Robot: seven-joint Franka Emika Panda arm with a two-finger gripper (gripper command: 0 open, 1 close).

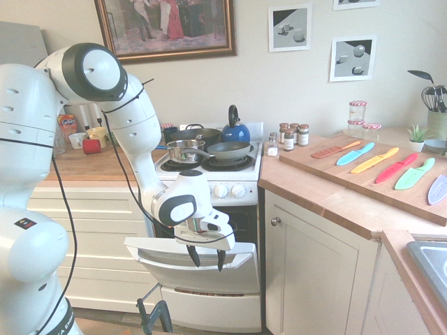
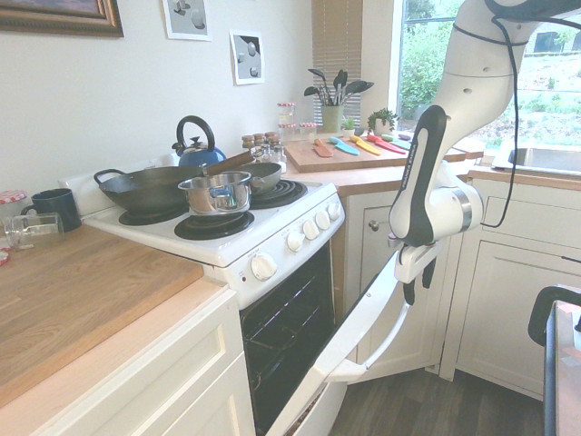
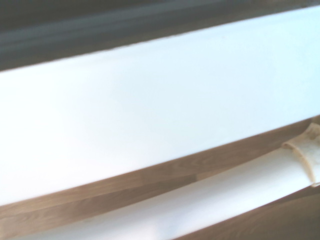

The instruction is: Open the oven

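End effector [image 1: 206, 259] has its fingers spread apart, gripping nothing — tips right at the top edge of the oven [image 2: 272, 272] door [image 2: 359, 322], which hangs partway down. Arm reaches in, wrist pointing downward.

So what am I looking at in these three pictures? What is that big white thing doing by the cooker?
The white thing is a robot arm, and the dark two-fingered claw at its end is its hand. Two pictures come from cameras standing in the kitchen on opposite sides of the arm. The third comes from a camera on the arm's wrist, so close that it is blurry: it shows mostly the white oven door and its bar handle over the wooden floor. The oven has its door partly swung down. The claw is open at the door's top edge and holds nothing. On the burners stand a steel saucepan, a black wok, a frying pan and a blue kettle. Coloured knives lie on a wooden board nearby.
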